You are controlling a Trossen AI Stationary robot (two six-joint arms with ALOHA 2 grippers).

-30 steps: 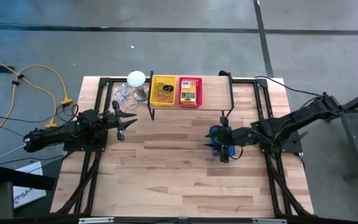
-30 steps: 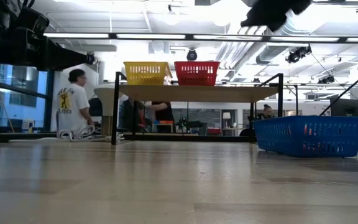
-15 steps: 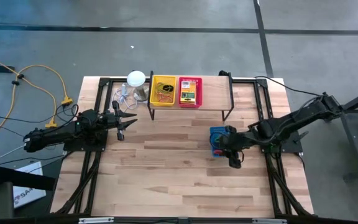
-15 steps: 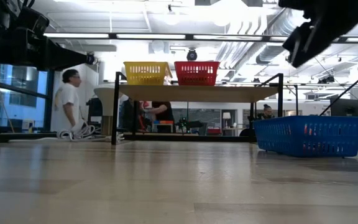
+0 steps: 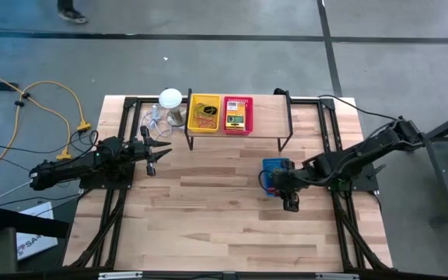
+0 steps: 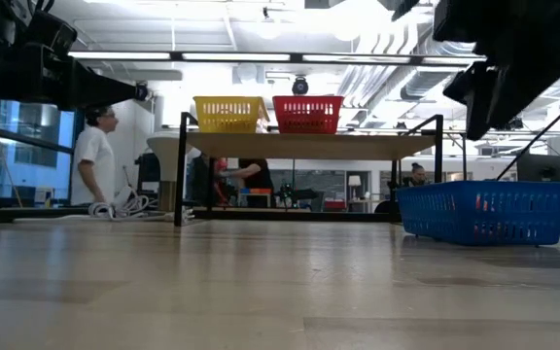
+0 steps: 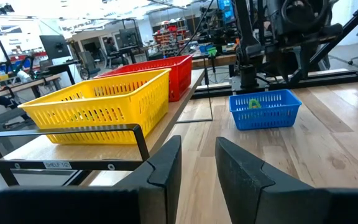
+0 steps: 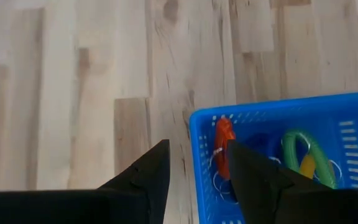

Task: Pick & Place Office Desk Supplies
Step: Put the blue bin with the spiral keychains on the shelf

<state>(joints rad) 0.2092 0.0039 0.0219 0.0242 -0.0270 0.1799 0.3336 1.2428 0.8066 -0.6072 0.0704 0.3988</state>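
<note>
A small blue basket (image 5: 273, 173) stands on the wooden table right of the middle. It holds an orange ring (image 8: 224, 149) and a green and a yellow piece (image 8: 306, 155). My right gripper (image 5: 289, 201) hangs open above the basket's near corner, tipped steeply down, with nothing between its fingers (image 8: 148, 177). On a black-framed shelf (image 5: 239, 140) at the far edge stand a yellow basket (image 5: 204, 113) with thin rubber bands and a red basket (image 5: 237, 114) with a yellow-and-green box. My left gripper (image 5: 152, 152) waits open and level at the left, pointing toward the shelf.
A white round-topped object (image 5: 170, 99) with a cable sits at the shelf's left end. Black frame rails run along both table sides. Bare wood (image 5: 224, 225) fills the near half of the table. A person (image 6: 93, 165) walks in the room behind.
My right gripper has sunk and tipped from a downward slant to pointing more steeply down, drifting a little toward the table's near edge, so more of the blue basket shows from above. Its fingers have stayed open. The person behind the table has walked on.
</note>
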